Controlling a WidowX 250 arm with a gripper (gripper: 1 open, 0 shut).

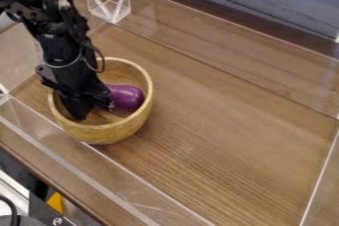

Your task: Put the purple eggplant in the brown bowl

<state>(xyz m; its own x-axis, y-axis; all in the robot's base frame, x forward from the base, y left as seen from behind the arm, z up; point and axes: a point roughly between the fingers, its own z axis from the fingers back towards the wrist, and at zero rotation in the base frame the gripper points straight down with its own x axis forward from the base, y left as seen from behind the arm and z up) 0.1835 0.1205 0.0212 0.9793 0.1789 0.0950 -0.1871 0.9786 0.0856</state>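
Risk – eggplant: could have rolled or been dragged up the bowl wall if the hand [87, 102] lifted with its fingers against the fruit — judged from how close the two sat.
Risk – bowl: could have been nudged or tipped toward the near edge of the table [225, 121], the hand being low inside it and close to the left wall.
Risk – release: unclear whether the fruit was free of the fingers; a rise with the fruit caught would have carried it back out of the bowl.
Hand: pointed straight down into the brown bowl [138, 114], fingers drawn together as narrow as they go; dark fingers overlapped the fruit's left end, so contact or a pinch on that end could not be told from this view.
Eggplant: the purple eggplant [126, 97] lay inside the bowl, on the yellowish floor toward the right wall, its glossy bulbous end showing; stem end hidden behind the fingers.
Eggplant relative to hand: just to the right of the fingertips as pictured, touching or nearly so — at about the same level, not below them.
Bowl: upright on the wooden table, near its left front corner, inside clear plastic side walls [199, 32].
Stage: placement looked all but complete — withdrawal not yet made.
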